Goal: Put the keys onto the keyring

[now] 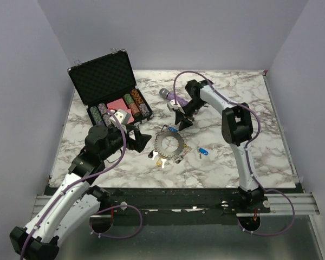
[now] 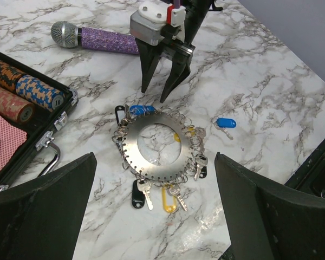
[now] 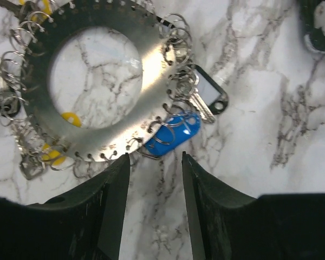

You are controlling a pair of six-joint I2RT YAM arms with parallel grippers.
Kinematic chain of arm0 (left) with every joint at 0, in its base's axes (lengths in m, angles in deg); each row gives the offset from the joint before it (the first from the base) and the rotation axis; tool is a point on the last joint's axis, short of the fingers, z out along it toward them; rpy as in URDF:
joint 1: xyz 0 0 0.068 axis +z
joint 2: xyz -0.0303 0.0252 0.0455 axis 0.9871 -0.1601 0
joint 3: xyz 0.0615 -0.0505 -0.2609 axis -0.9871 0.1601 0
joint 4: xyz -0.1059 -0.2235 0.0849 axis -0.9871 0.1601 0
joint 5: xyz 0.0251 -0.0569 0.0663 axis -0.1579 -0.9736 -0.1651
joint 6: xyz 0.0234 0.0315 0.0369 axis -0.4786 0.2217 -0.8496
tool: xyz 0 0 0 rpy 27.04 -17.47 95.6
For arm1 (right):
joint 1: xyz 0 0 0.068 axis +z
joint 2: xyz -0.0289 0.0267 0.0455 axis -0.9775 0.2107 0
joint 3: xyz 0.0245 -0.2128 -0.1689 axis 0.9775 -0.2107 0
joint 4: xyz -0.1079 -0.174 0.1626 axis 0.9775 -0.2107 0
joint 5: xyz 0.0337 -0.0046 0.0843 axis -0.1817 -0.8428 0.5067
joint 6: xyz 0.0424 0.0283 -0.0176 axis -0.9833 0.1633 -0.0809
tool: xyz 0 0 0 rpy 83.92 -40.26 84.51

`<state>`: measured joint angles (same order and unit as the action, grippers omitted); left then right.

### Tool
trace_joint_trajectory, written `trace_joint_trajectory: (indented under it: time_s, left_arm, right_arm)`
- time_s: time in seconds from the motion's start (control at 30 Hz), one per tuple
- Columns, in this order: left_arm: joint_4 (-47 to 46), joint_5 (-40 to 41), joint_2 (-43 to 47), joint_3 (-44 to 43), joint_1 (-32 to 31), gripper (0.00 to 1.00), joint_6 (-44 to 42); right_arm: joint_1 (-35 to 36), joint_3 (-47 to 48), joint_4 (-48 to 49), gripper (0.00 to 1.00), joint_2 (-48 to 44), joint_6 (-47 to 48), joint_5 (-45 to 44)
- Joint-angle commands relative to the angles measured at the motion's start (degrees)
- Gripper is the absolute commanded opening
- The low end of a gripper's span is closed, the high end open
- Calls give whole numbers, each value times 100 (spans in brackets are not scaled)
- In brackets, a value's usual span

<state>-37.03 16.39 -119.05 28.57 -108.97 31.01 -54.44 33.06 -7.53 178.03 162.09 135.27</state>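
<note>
The keyring is a flat silvery disc with a holed rim, lying on the marble table. Keys hang from small rings around it: a black-tagged key, a yellow-tagged key, and a blue-tagged key on the far rim beside another black-tagged key. One blue key lies loose to the right of the keyring. My right gripper is open, pointing down just behind the blue tag with nothing between its fingers. My left gripper is wide open, near the keyring's left side.
An open black case with poker chips and cards stands at the back left. A purple microphone lies behind the right gripper. The table's front edge runs just below the keyring.
</note>
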Motion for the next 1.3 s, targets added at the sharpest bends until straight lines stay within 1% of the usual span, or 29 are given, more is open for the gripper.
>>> trace_joint_trajectory:
  time_s: [0.0, 0.17, 0.23, 0.3, 0.33, 0.43, 0.5, 0.6, 0.7, 0.77, 0.8, 0.87, 0.97, 1.1, 1.2, 1.27]
  left_arm:
    - [77, -19, 8, -89, 24, 98, -51]
    - [68, -81, -89, -71, 32, 99, 37]
    - [112, 24, -211, -62, 32, 99, 221]
    - [217, 208, -422, -89, 41, 99, 493]
    - [278, 165, -545, -123, 32, 99, 529]
    - [244, -106, -1002, -124, 76, 97, 827]
    - [113, -449, -1371, -98, 155, 91, 1099]
    - [-370, -818, -1959, 43, 269, 83, 1434]
    - [-914, -758, -2574, 61, 261, 81, 1628]
    - [-1143, -714, -3127, -35, 261, 79, 1681]
    - [-1145, -696, -3409, -140, 261, 75, 1603]
    - [-857, -661, -4015, -544, 261, 68, 1418]
    - [-627, -460, -4658, -923, 252, 61, 1242]
    - [-302, -56, -5186, -1389, 261, 52, 1066]
    - [-13, 59, -5598, -1757, 261, 43, 952]
    - [111, 51, -5784, -1934, 261, 40, 890]
  right_arm:
    - [147, -529, -440, 51, -596, 241, 322]
    - [341, -1268, -301, 51, -1221, -31, 585]
    - [341, -1479, 33, 51, -1450, -749, 831]
    - [341, -1725, 576, 50, -1722, -1898, 946]
    - [332, -1892, 980, 49, -1854, -2661, 981]
    - [332, -2725, 1824, 49, -2415, -3887, 1043]
    - [341, -3236, 2212, 49, -2802, -4206, 1008]
    - [332, -3843, 2757, 50, -3295, -4689, 789]
    - [245, -4195, 2961, 50, -3568, -4751, 718]
    - [174, -4292, 2944, 50, -3621, -4769, 805]
    - [139, -4319, 2926, 50, -3639, -4769, 875]
    - [86, -4354, 2838, 49, -3665, -4699, 955]
    - [51, -4425, 2821, 49, -3762, -4646, 1008]
    - [33, -4477, 2812, 49, -3824, -4629, 1052]
    - [25, -4478, 2821, 49, -3833, -4602, 1008]
    - [16, -4477, 2803, 49, -3833, -4594, 1008]
